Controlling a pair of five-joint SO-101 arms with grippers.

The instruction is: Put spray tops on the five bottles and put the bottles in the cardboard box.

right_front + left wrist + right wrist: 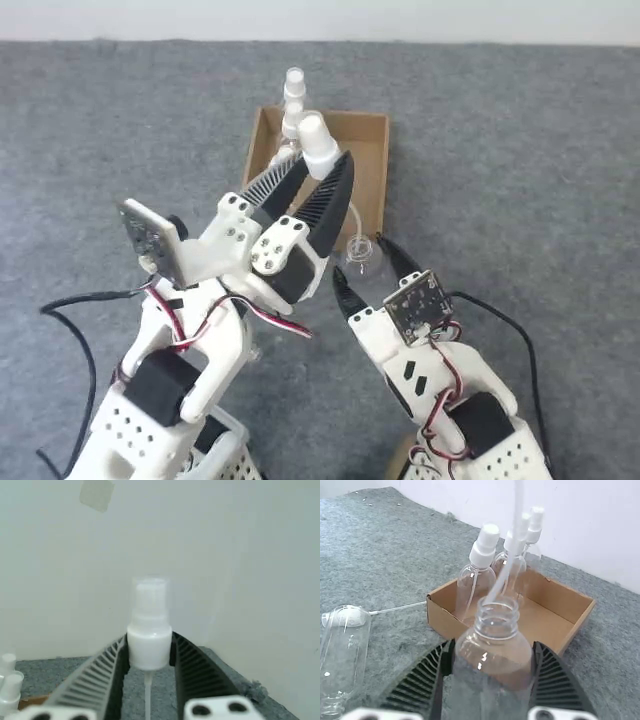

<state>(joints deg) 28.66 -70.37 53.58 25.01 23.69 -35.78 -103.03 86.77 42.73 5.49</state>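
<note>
My left gripper (pixel 322 160) is shut on a white spray top (pixel 317 142) and holds it high over the cardboard box (pixel 371 130). The spray top (pixel 148 640) sits upright between the ribbed fingers (pixel 102 672), its thin dip tube (pixel 148 695) hanging down. My right gripper (pixel 362 260) is shut on a clear bottle (pixel 360 268) just in front of the box. That bottle (pixel 492 652) stands upright with an open neck, and the dip tube (pixel 504 565) reaches down into it. Three capped bottles (pixel 476 575) stand in the box (pixel 565 612).
Another clear bottle (pixel 342 647) lies on the grey carpet beside the box, with a loose spray top (pixel 342 618) and its tube behind it. A white perforated part of the left arm sits at the near edge. A white wall rises behind the box.
</note>
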